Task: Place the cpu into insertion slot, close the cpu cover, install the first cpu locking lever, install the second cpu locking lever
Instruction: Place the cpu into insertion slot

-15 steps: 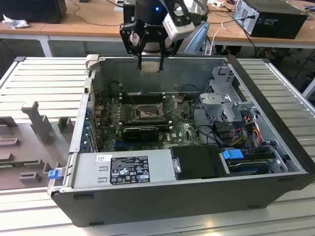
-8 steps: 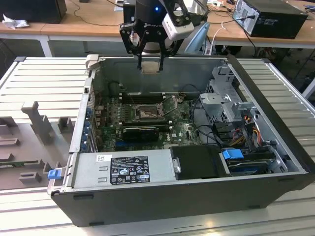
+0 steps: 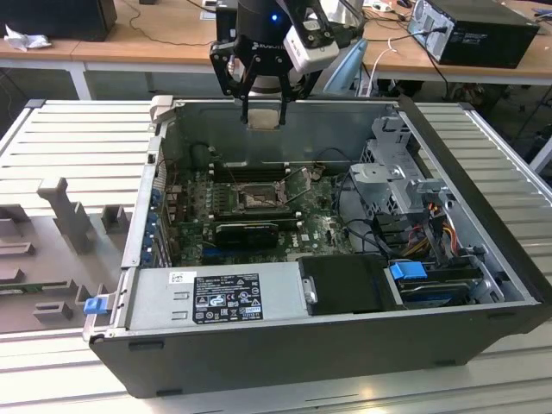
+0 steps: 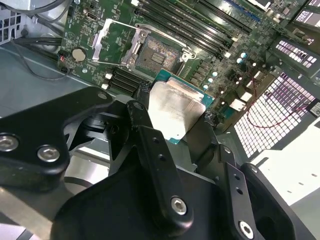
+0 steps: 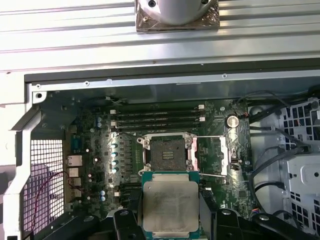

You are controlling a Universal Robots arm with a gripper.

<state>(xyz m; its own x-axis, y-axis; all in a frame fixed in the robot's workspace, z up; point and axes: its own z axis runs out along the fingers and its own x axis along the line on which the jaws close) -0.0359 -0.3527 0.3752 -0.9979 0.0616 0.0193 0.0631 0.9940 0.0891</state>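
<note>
Exterior view showed the end effector (image 3: 262,112) pinching the cpu (image 5: 171,206) above the open case (image 3: 345,345), well apart from the insertion slot (image 5: 165,152). No step was done: the slot lay bare, the cpu cover (image 5: 224,155) stood open, and the locking levers (image 5: 210,137) looked unlatched.

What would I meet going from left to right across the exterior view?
From the left: grey moulded tray → blue clip on the corner of the case → gripper holding the chip above the open case → black box → blue tab.
</note>
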